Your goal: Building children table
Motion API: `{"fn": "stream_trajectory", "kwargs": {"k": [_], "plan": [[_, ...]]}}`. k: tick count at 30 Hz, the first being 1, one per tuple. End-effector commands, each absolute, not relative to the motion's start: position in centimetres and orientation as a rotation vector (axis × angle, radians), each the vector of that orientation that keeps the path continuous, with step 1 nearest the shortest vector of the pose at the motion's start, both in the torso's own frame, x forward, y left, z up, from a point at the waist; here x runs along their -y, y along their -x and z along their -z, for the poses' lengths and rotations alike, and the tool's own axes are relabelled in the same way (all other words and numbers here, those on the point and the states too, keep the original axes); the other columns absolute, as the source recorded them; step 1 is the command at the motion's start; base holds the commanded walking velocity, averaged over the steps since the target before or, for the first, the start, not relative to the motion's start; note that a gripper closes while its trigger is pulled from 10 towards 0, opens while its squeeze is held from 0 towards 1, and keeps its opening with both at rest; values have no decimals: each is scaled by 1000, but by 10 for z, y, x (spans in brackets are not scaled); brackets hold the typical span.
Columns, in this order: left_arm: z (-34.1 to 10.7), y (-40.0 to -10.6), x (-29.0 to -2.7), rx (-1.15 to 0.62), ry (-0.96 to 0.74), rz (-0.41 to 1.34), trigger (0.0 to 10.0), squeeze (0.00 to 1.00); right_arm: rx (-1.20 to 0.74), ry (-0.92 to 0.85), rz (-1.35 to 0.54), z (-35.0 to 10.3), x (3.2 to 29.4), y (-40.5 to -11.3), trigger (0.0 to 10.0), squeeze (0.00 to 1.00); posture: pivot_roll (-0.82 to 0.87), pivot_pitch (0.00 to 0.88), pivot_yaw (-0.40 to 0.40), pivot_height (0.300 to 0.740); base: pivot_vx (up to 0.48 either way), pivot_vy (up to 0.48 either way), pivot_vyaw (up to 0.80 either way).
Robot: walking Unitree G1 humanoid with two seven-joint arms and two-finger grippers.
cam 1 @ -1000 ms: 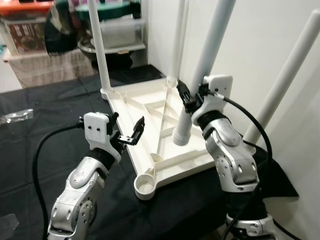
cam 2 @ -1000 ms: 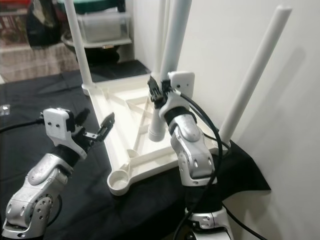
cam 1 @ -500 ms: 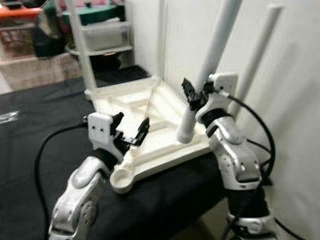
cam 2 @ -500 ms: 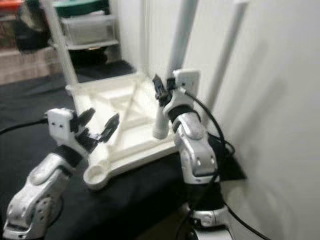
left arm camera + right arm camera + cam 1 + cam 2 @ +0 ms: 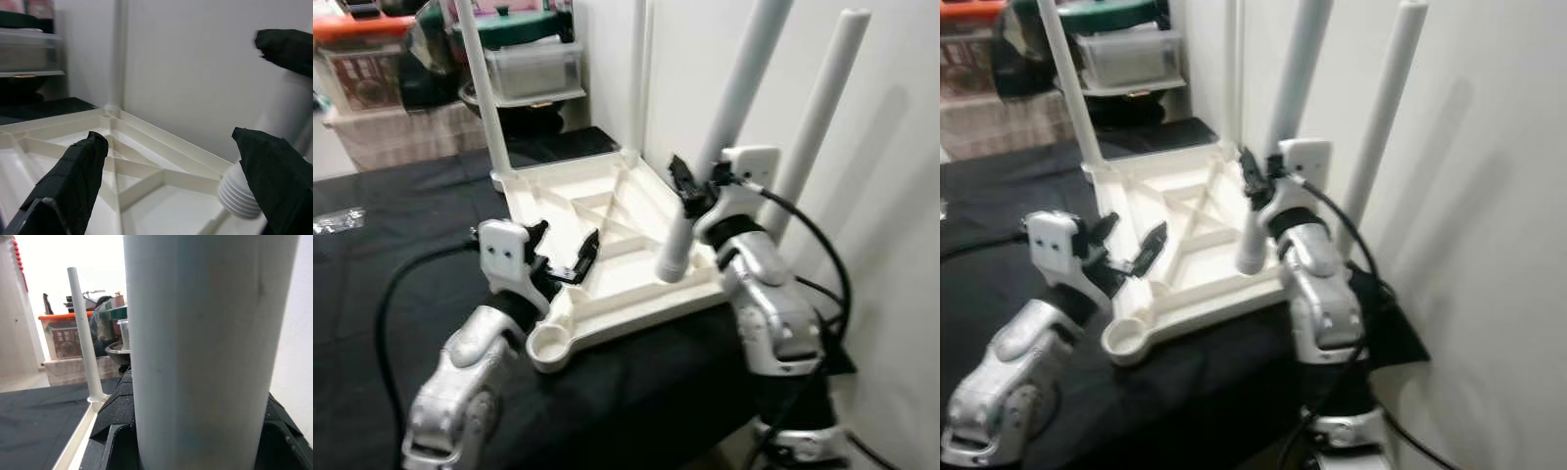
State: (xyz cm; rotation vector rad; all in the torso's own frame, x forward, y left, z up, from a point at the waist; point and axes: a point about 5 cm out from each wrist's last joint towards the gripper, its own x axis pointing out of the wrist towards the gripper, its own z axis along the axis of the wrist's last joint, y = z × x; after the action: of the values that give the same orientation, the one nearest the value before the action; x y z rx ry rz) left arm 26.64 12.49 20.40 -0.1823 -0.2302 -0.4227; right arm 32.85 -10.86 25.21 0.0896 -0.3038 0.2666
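Since a second ago I've kept the loose leg's ribbed end hanging above the tabletop (image 5: 607, 245). Nearest, the empty corner socket (image 5: 549, 345); beside it my left gripper (image 5: 566, 257), fingers apart. The white upturned tabletop lies on black cloth (image 5: 391, 255). My right gripper (image 5: 690, 191) clamps the leg, leaning up-right. Beyond, fitted legs (image 5: 481, 88) point upward.

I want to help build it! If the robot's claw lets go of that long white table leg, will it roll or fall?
Probably it falls: the right claw holds the white leg tilted, its end above the upside-down tabletop, not in the empty socket. Being round and smooth, it would likely roll. It looks stiff.
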Motion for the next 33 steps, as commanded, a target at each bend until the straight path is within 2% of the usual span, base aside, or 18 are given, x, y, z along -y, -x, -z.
{"fn": "stream_trajectory", "kwargs": {"k": [1, 10, 23, 33], "plan": [[-203, -265, -125, 219, 189, 430, 10000, 0, 320, -97, -266, -255, 109, -328, 10000, 0, 65, 0, -61, 740, 0, 480, 0], [-204, -265, -124, 222, 194, 430, 10000, 0, 322, -95, -272, -256, 108, -328, 10000, 0, 64, 0, -63, 740, 0, 479, 0], [-202, -265, -123, 202, 182, 430, 10000, 0, 315, -92, -317, -255, 103, -328, 10000, 0, 70, 0, -65, 740, 0, 0, 0], [-182, -265, -141, 127, 123, 315, 10000, 0, 285, 9, -564, -250, 89, -321, 10000, 0, 68, 0, -74, 740, 0, 0, 0]]}}
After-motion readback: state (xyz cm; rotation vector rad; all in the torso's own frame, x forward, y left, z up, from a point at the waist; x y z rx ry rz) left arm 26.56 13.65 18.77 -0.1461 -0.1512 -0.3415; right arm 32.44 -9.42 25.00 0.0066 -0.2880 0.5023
